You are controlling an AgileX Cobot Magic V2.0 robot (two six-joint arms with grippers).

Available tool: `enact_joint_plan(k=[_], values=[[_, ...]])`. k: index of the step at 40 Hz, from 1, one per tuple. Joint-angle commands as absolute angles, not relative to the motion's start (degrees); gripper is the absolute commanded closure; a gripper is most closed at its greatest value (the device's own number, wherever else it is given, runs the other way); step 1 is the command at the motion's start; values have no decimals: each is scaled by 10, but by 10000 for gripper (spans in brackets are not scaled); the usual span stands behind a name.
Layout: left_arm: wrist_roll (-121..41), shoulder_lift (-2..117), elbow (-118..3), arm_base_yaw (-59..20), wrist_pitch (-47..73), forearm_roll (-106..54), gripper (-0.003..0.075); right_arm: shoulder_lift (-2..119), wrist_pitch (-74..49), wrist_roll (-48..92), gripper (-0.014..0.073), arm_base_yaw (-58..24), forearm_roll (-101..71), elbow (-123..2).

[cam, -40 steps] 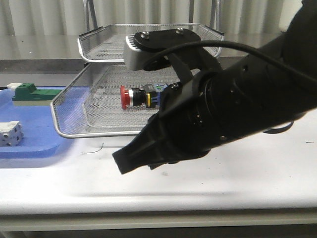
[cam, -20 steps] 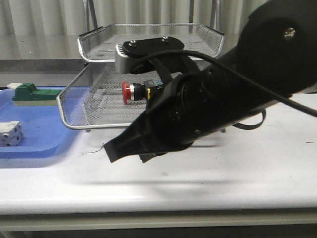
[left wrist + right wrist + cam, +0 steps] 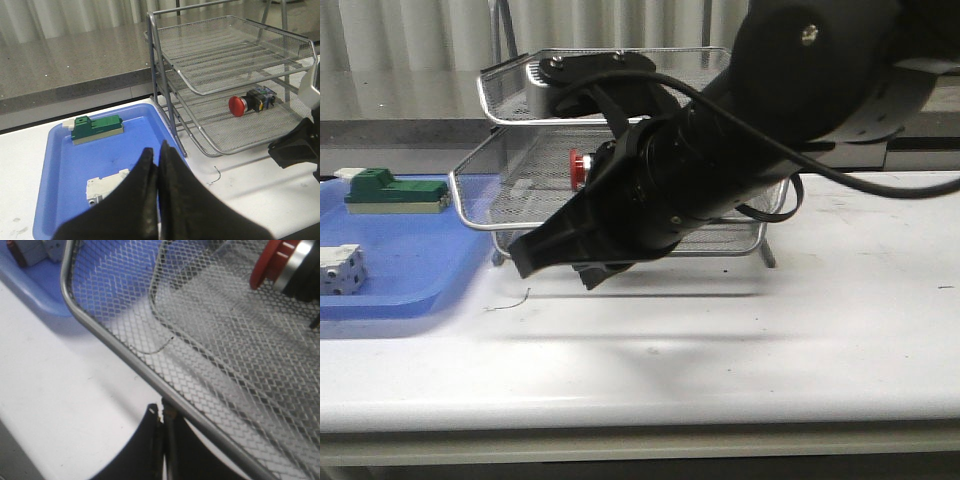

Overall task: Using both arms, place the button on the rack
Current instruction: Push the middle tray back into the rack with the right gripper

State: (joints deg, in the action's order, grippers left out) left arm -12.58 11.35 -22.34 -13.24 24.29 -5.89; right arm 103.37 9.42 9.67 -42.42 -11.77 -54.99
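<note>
Blue plastic: a flat tray (image 3: 395,290) sits at the left of the white worktop (image 3: 800,330). It holds a green-and-white block (image 3: 395,190) toward the back and a white block (image 3: 340,268) nearer the front, the two well apart.

Just right of the tray stands the silver wire-mesh rack (image 3: 510,205). Its upper visible tier carries nothing that can be seen. The pulled-out tier below contains the button (image 3: 251,102), lying on its side on the mesh with its red head pointing toward the blue tray.

The left gripper (image 3: 158,170) hangs above the near edge of the blue tray, fingers pressed together and holding nothing; the button lies well apart from it, across the rack's rim.

The right gripper (image 3: 162,421) sits low in front of the rack, its fingers closed together at the chrome front rim of the pulled-out tier and empty. The button lies inside that tier, beyond the rim, apart from the fingertips.
</note>
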Motion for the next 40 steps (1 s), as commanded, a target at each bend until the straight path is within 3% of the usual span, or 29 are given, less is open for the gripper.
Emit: enact_joint_plan(k=[1,13,25,40], values=[[-120,118,-239,-132,196,-65,739,1009,130,102,653,-404,-108,-585],[-120,118,-239,-132,196,-65,739,1024,103,102,653,-363,-82,-627],[-120,118,-239,-132,196,-65,739,994,46,101,653,-392,-82,-629],[-120,118,-239,-132,196,-65,739,837,-213,101,653,-394,-93,-630]])
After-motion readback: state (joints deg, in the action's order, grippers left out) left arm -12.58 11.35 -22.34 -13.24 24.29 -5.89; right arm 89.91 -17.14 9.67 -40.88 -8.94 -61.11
